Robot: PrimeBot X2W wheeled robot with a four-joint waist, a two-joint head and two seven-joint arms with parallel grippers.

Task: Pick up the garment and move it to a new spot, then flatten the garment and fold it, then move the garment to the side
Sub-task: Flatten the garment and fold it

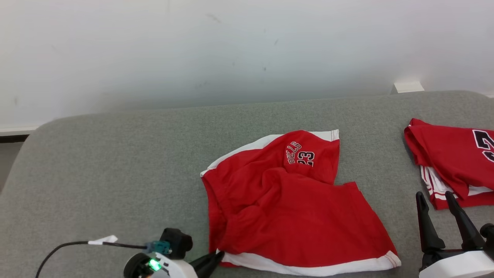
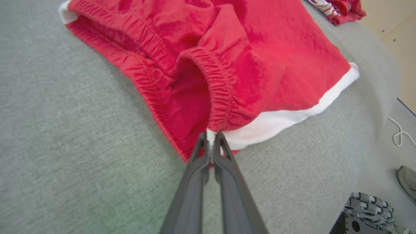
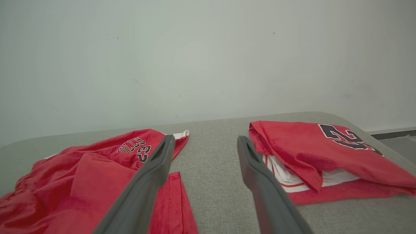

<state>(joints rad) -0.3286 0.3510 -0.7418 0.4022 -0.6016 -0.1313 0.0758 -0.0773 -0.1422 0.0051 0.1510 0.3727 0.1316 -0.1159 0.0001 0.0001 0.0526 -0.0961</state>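
Observation:
Red shorts (image 1: 285,208) with white trim and a black "23" lie crumpled in the middle of the grey cushioned surface (image 1: 115,162). My left gripper (image 1: 216,258) sits at their near left corner, shut on the waistband edge where red elastic meets the white hem. The left wrist view shows those shorts (image 2: 227,58) bunched, with the left gripper (image 2: 211,138) pinching that corner. My right gripper (image 1: 434,197) stands open at the lower right, above the surface between the two garments. In the right wrist view the right gripper (image 3: 203,143) hangs open over bare fabric beside the shorts (image 3: 81,175).
A second red and white garment (image 1: 451,162), folded, lies at the right edge, also the folded garment (image 3: 318,156). A white wall (image 1: 231,50) runs behind the surface. A shoe (image 2: 407,180), a white cord (image 2: 401,133) and a wheel (image 2: 367,208) sit on the floor beyond the near edge.

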